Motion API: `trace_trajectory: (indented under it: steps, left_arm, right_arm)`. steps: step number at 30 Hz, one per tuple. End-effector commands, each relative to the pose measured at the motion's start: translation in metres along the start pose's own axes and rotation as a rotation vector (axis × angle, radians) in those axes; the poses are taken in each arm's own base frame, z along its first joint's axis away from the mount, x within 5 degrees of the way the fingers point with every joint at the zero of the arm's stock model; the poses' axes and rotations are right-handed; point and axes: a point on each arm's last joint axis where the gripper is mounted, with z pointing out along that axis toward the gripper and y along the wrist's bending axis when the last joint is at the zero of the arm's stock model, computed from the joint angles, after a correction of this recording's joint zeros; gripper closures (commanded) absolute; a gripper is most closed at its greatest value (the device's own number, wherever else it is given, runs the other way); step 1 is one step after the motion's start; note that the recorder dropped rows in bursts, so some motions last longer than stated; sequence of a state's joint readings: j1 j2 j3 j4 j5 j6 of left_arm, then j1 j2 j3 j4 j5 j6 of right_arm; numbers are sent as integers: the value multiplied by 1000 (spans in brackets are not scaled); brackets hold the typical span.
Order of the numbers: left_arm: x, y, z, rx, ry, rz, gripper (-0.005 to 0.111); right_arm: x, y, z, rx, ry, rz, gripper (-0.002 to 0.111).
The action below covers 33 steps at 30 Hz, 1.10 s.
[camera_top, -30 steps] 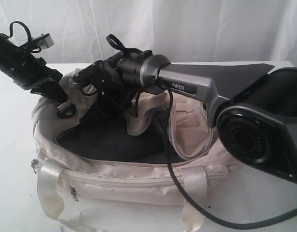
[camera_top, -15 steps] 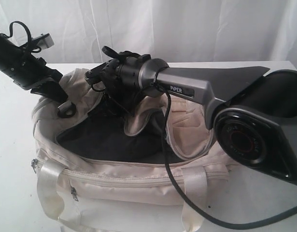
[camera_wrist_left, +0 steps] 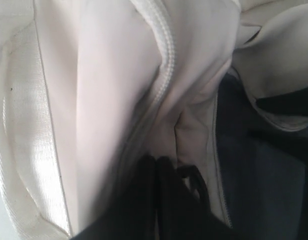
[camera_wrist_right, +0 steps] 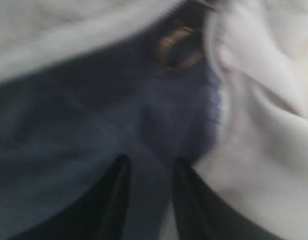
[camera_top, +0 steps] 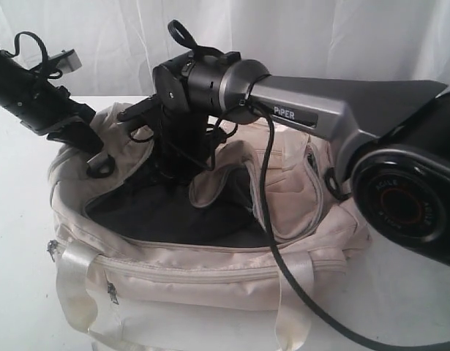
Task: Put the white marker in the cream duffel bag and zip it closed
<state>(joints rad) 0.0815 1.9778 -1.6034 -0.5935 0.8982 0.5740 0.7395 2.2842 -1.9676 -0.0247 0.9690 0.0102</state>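
The cream duffel bag (camera_top: 210,270) lies open, its dark lining (camera_top: 166,216) showing. The white marker is out of view. My left gripper (camera_top: 99,162) is at the bag's rear left rim; in the left wrist view (camera_wrist_left: 156,160) its fingers are pressed together against a fold of cream fabric beside the zipper (camera_wrist_left: 161,75). My right gripper (camera_wrist_right: 148,162) points down into the bag's mouth, open, with only dark lining between its fingers. In the exterior view the right wrist (camera_top: 184,95) stands over the opening and hides the fingertips.
A brass ring (camera_wrist_right: 178,47) sits at the bag's inner edge ahead of the right gripper. A black cable (camera_top: 283,270) hangs from the right arm across the bag's front. Shiny handles (camera_top: 75,285) drape over the front side. White cloth hangs behind the table.
The right arm has shifted a little, its wrist still pointing roughly down over the bag's opening. The left arm and the bag have stayed put.
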Motion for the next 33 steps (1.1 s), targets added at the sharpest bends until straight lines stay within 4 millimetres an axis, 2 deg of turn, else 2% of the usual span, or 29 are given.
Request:
trace_trajectory:
  steps: [1, 5, 10, 15, 19, 22, 29, 33]
  left_arm:
    - [-1, -2, 3, 28, -18, -21, 107]
    - [0, -3, 3, 30, -16, -21, 107]
    - [1, -4, 2, 41, -4, -21, 107]
    - [0, -4, 2, 40, -6, -21, 107]
    - [0, -4, 2, 40, -6, -21, 107]
    - [0, -4, 2, 40, -6, -21, 107]
    - [0, -3, 2, 38, -7, -21, 107]
    - [0, -3, 3, 31, -6, -18, 107]
  right_arm:
    - [-12, 13, 3, -53, -144, 10, 66]
    - [-21, 15, 13, -33, -248, -6, 66]
    - [-12, 7, 37, 57, -178, 44, 66]
    - [-16, -2, 39, 166, -233, 57, 68]
    - [-14, -13, 36, 289, -228, 128, 75]
    - [-13, -15, 36, 309, -231, 165, 81]
    - [-15, -14, 35, 293, -242, 168, 108]
    - [-16, -12, 25, 267, -233, 124, 108]
